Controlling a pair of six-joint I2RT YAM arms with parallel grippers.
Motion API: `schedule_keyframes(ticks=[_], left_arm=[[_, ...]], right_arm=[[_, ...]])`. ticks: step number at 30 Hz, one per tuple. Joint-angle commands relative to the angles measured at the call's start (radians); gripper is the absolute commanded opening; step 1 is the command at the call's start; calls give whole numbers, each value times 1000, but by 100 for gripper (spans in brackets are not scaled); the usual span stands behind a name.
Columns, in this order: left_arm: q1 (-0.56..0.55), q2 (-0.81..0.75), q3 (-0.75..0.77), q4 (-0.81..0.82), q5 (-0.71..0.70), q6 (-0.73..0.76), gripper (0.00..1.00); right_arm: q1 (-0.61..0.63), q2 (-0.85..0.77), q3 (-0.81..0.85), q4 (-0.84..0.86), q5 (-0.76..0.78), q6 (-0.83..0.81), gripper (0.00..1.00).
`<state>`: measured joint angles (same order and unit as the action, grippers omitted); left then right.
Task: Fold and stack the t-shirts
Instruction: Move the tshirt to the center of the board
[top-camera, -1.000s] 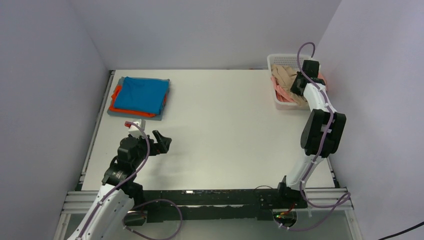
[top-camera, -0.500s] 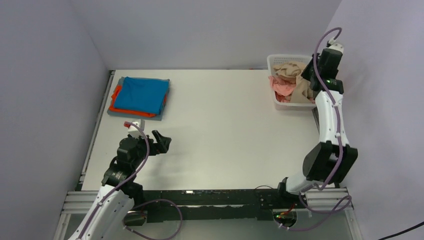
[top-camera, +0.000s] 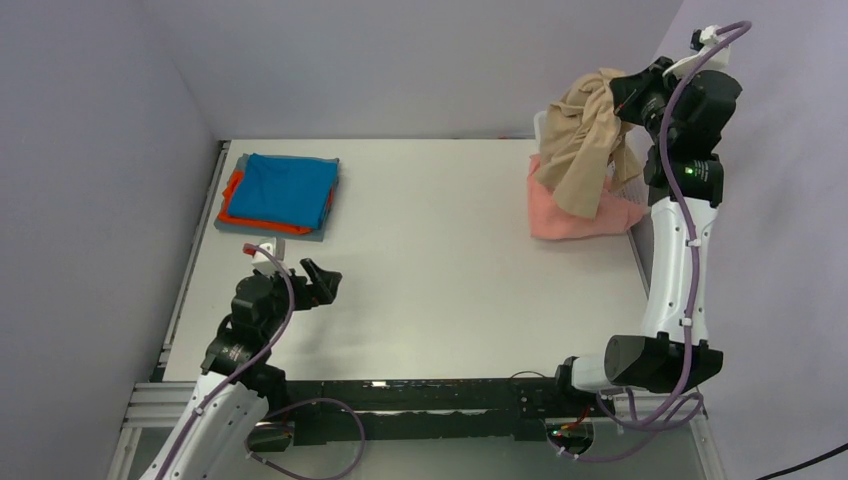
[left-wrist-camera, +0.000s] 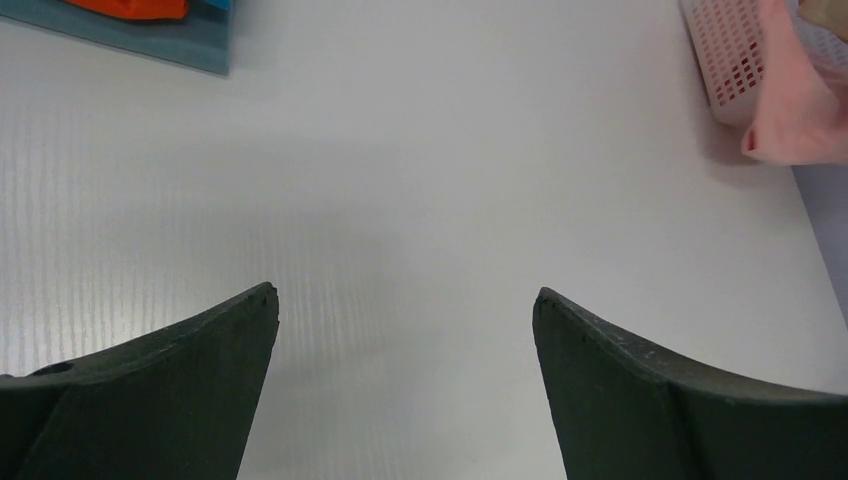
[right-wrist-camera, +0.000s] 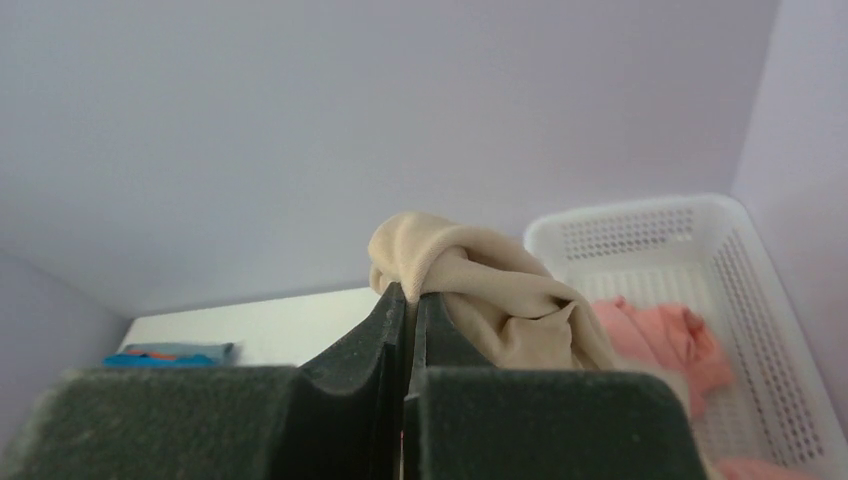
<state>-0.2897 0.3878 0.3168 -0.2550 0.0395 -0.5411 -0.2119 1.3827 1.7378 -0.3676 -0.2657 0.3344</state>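
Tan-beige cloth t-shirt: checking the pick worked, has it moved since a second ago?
Yes: tan-beige cloth t-shirt rose upward from the white plastic lattice basket.

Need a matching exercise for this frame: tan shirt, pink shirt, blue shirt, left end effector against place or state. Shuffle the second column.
1. tan shirt
2. pink shirt
3. blue shirt
4. left end effector

A. on top of the orange shirt, far left
B. open, over the table
C. hanging in the air, pinched by the right end effector
D. spilling over the basket side

Pairs: 1-C, 2-D, 3-A, 4-B
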Motion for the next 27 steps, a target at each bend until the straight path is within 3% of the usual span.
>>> schedule_keyframes(ticks=[1,6,11,17,21,24,27], left_arm=[[-1,-11,45,9,-1,-40,99],[-2,-19,55,3,-8,-65,99],[-1,-17,90,-41,-36,-85,99],[-1,-16,148,-113,-36,-110,100],[-1,-45,179,-169,-80,-117,100],[-1,-74,208,-236,-123,-139,99],[-1,-84,224,-280,-142,-160,99]], right_arm=[[2,-34,109,102,-145,52,0],[59,-24,174,21,-316,67,0],[254,-45,183,-132,-256,-14,0],[518,-61,91,-191,-235,16,0],[645,-91,-10,-139,-220,75,0],[657,-138,-185,43,-282,236,0],[659,-164,-328,117,-172,343,0]])
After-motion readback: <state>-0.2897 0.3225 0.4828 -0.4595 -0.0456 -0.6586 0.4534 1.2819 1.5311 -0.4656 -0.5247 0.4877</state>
